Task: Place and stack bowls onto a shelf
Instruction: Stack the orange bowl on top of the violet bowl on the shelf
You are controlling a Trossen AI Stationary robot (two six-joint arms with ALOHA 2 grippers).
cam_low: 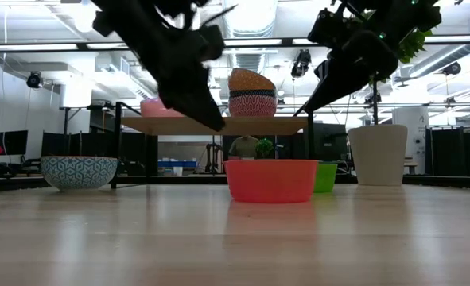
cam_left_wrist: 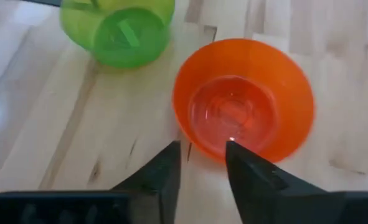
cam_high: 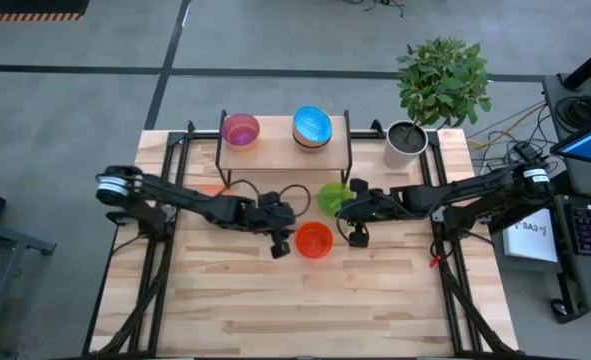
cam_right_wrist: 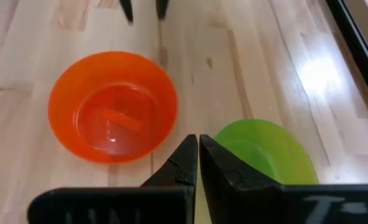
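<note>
An orange-red bowl (cam_high: 314,240) stands upright on the table, with a green bowl (cam_high: 333,196) just beyond it. My left gripper (cam_left_wrist: 202,163) is open. It hovers above the orange-red bowl's (cam_left_wrist: 243,112) left rim without touching it. In the low view its fingers (cam_low: 211,117) are well above the bowl (cam_low: 270,180). My right gripper (cam_right_wrist: 198,152) is shut and empty. It hangs above the gap between the orange-red bowl (cam_right_wrist: 112,106) and the green bowl (cam_right_wrist: 264,155). The shelf (cam_high: 275,152) holds a pink-purple bowl (cam_high: 240,129) and a short stack of bowls (cam_high: 312,127). A blue-and-white patterned bowl (cam_low: 78,171) stands on the table.
A white pot with a green plant (cam_high: 407,140) stands at the table's far right corner, beside the shelf. The shelf's black legs (cam_high: 349,160) rise just beyond the green bowl. Bare wood (cam_high: 305,310) lies toward the near edge.
</note>
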